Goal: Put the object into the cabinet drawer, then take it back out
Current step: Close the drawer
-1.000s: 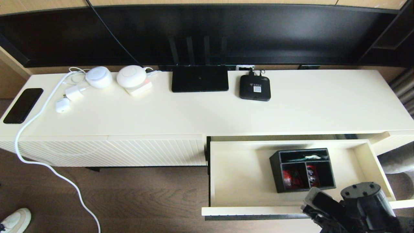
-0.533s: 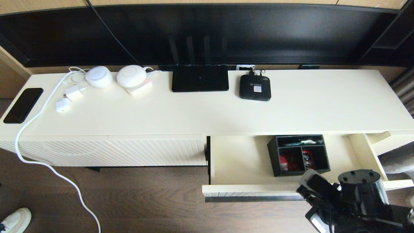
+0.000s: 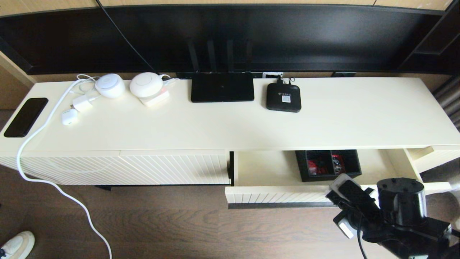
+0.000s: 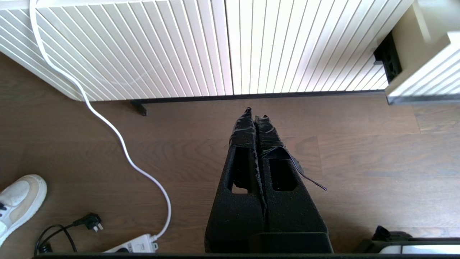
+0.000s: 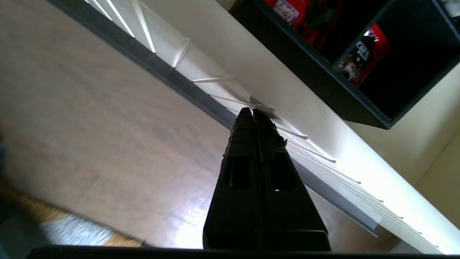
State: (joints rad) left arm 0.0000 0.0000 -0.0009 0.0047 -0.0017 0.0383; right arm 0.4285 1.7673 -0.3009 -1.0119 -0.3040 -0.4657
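black organiser box [image 3: 327,164] with red packets sits in the half-open cream drawer [image 3: 280,194].

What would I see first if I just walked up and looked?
You would spot the half-open cabinet drawer on the right side of the long cream cabinet, with the black organiser box and its red packets peeking out from under the top. The right tool, shut, presses its tips against the drawer's ribbed front. At the back of the top sits a black router with four antennas.
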